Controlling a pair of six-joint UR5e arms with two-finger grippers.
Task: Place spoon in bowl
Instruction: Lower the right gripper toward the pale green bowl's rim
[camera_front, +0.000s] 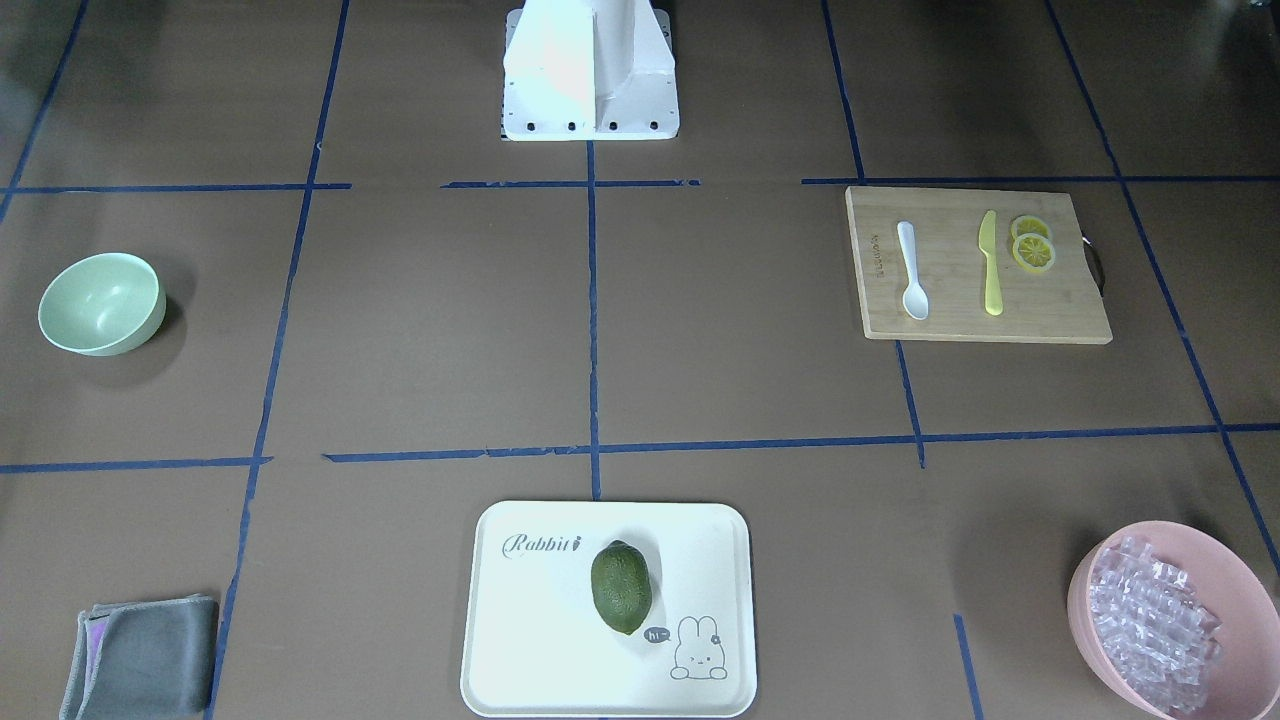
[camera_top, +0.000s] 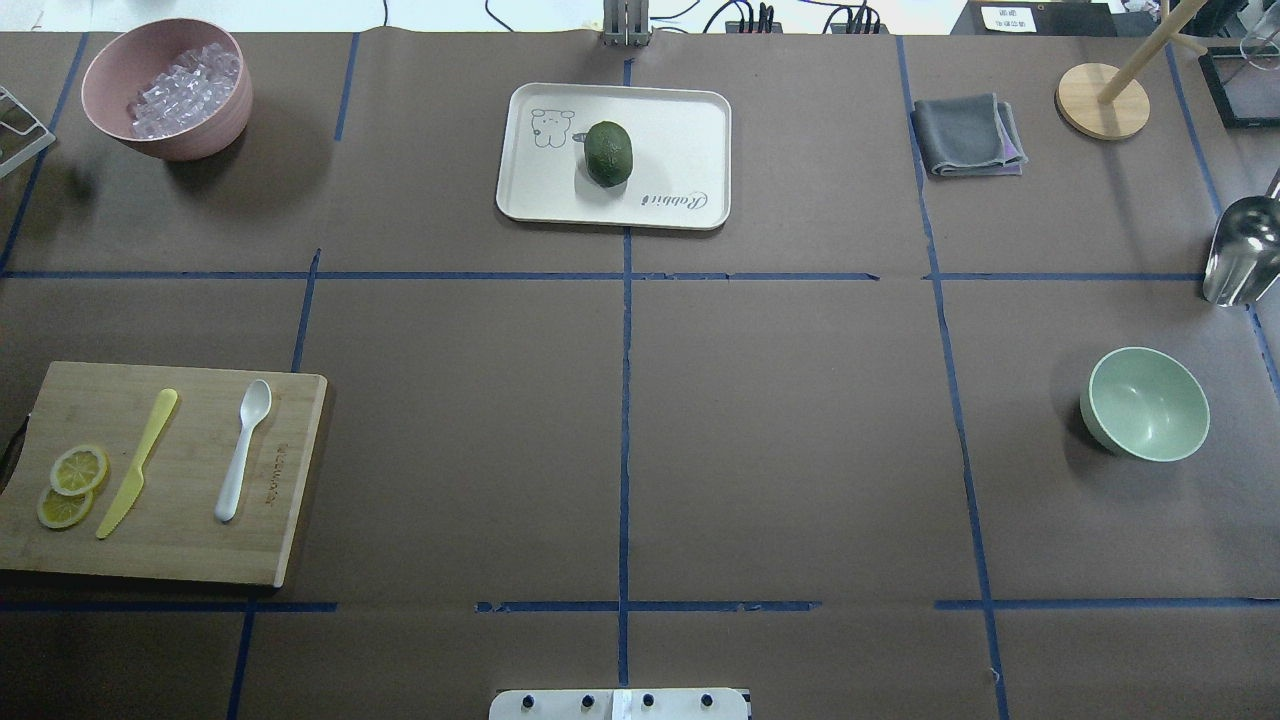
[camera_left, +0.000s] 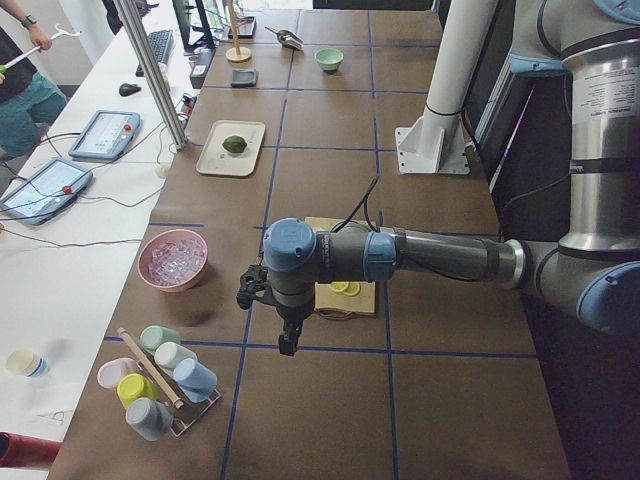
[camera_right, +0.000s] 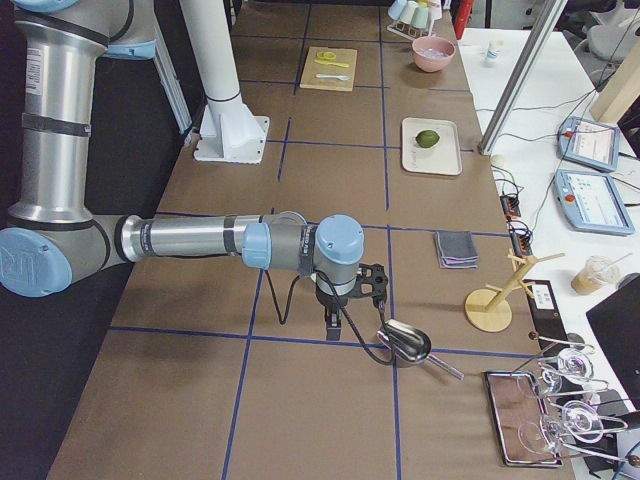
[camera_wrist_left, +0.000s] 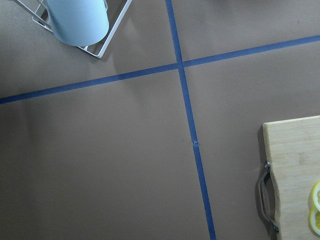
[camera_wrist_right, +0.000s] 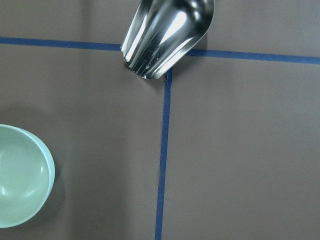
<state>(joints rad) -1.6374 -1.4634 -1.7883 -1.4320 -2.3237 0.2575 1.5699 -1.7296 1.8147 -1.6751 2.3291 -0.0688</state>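
Note:
The white spoon (camera_front: 912, 272) lies on a wooden cutting board (camera_front: 1060, 315), beside a yellow knife (camera_front: 990, 265); it also shows in the overhead view (camera_top: 243, 450). The mint-green bowl (camera_front: 100, 303) stands empty at the table's other end, seen overhead (camera_top: 1146, 403) and in the right wrist view (camera_wrist_right: 20, 175). My left gripper (camera_left: 287, 345) hangs above the table beyond the board's outer end. My right gripper (camera_right: 333, 330) hangs near the metal scoop, past the bowl. Both show only in side views, so I cannot tell whether they are open or shut.
A white tray (camera_top: 680, 130) holds a green lime-like fruit (camera_top: 608, 153). A pink bowl of ice pieces (camera_top: 168, 88), a grey cloth (camera_top: 965, 135), a metal scoop (camera_top: 1243, 250), a wooden stand (camera_top: 1102, 100) and a cup rack (camera_left: 160, 380) stand around. Lemon slices (camera_top: 72, 485) lie on the board.

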